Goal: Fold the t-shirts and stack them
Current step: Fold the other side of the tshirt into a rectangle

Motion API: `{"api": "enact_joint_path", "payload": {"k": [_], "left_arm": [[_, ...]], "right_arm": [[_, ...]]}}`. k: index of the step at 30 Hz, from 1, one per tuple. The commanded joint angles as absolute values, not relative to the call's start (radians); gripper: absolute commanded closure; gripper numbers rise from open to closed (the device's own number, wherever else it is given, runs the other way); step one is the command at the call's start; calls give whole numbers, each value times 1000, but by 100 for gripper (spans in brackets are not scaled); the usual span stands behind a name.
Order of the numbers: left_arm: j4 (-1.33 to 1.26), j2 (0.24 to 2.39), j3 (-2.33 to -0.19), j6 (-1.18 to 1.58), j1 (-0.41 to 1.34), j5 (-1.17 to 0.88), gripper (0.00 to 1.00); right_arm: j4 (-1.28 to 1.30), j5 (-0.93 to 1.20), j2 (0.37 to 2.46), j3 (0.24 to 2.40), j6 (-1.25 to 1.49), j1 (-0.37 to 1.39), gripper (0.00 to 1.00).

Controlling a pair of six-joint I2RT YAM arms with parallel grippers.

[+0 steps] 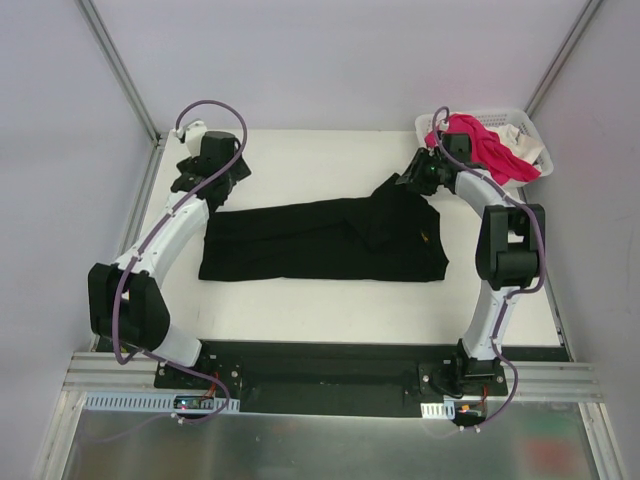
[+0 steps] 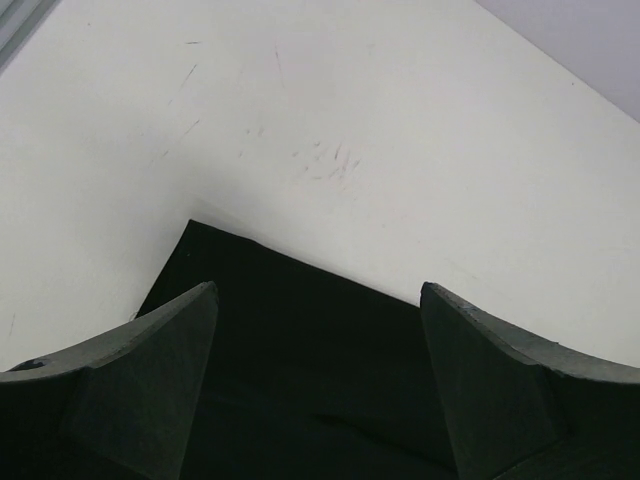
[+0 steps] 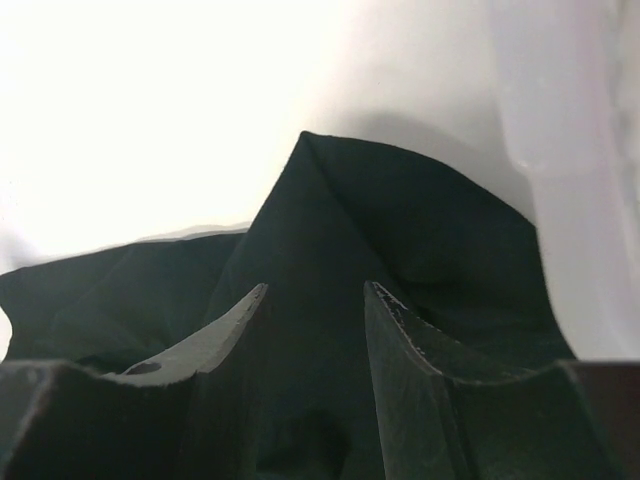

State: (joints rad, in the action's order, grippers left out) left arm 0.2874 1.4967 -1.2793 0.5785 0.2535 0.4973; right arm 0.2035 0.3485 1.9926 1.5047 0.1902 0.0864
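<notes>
**Both grippers at the far corners of the black t-shirt**

The left gripper [image 2: 318, 290] has its fingers wide apart and grips nothing. Below them the far-left corner of the black t-shirt [image 1: 300, 245] lies flat on the white table [image 1: 300, 160]. The right gripper [image 3: 316, 287] has its fingers partly apart, and dark cloth of the same shirt fills the gap. Whether they pinch it cannot be told. Past their tips the cloth rises to a pointed ridge.

Seen from above, the black t-shirt lies across the middle of the table as a long band. The left gripper is at its 10 o'clock and the right gripper at its 2 o'clock, where the cloth bunches up. At the table's 1 o'clock corner stands a white basket [image 1: 540, 150]. It holds the bright pink t-shirt [image 1: 480, 140], draped over the rim, with the white t-shirt [image 1: 511, 133] at its 3 o'clock.
</notes>
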Motion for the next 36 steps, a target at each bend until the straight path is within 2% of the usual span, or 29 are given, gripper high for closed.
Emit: {"api": "enact_joint_path", "payload": {"k": [1,10,16,25,34,36], "left_arm": [[282,1454,-1246,563,249,485,19],[282,1558,-1259,537,242,472,19],[305,1638,-1282,480,218,345,19],[324,1649,-1336,388,215,184,20],[345,1710,-1393,258,215,2,21],[351,1730,-1410,197,215,-105,21]], "right_arm": [[143,376,2006,1485,212,72,55],[110,440,1941,1427,230,161,56],[114,439,1823,1350,204,222,56],[54,379,1640,1144,273,230,57],[-61,409,1675,1011,347,261,57],[-78,408,1678,999,354,267,57]]}}
